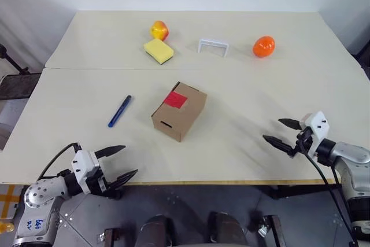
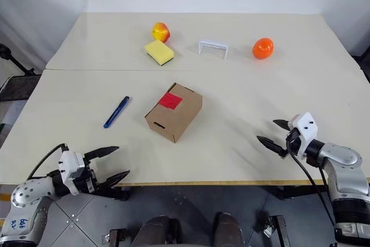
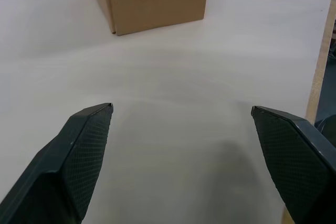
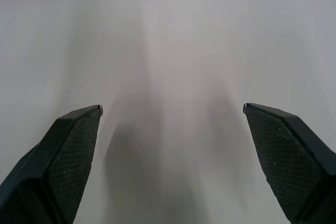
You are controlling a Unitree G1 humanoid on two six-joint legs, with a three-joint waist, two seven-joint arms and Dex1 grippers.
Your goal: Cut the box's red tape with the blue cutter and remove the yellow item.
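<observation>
On pale table [image 1: 243,143]: box [image 1: 179,111], blue cutter [image 1: 119,111]; both end effectors [image 1: 123,163] [image 1: 281,134] spread, empty.

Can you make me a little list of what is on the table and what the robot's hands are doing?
box: brown cardboard box, closed, mid-table
red tape: red tape across the top flap, uncut
blue cutter: blue cutter lying flat, left of the box, apart from it
left gripper: left gripper open, empty, at the near edge
right gripper: right gripper open, empty
far side: apple, yellow sponge, white handle, orange fruit
</observation>
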